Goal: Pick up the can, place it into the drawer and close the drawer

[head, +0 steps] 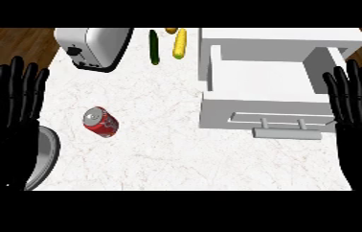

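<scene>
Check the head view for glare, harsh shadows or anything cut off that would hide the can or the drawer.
Head view: even light, no glare on the white counter; the can shows whole with a small highlight on its top; the open drawer has only soft shading inside; left hand and right hand are cropped by the side edges.

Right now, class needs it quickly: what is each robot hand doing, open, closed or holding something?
Left robot hand: open, fingers straight up, holding nothing.
Right robot hand: open, fingers straight up, holding nothing.
The can lies untouched on the counter.
</scene>
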Motion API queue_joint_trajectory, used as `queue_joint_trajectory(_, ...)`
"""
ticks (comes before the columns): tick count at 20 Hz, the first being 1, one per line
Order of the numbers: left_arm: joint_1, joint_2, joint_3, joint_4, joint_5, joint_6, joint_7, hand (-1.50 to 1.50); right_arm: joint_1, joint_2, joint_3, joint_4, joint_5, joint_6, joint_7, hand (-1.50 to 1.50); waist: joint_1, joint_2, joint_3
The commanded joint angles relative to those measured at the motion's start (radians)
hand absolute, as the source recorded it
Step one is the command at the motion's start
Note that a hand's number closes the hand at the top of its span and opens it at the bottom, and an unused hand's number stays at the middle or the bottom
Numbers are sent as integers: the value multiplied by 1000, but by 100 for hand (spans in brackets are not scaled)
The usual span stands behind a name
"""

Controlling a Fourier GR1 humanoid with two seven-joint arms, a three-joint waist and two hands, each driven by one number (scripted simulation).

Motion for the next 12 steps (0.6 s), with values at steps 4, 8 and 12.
queue_joint_trajectory(4, -24, 114, 1, 36, 324, -312, -61, -150, -42, 11, -5, 8, -9, -5, -17, -150, -38, 25, -16)
queue_joint_trajectory(8, 87, 222, -70, 130, 340, -441, 88, -150, 74, 38, 14, 56, 16, -45, 138, -150, -47, 30, -15)
queue_joint_trajectory(12, 60, 357, 81, 178, 556, -569, 144, -150, 90, 48, 20, 33, 31, -63, 182, -150, -37, 24, -14)
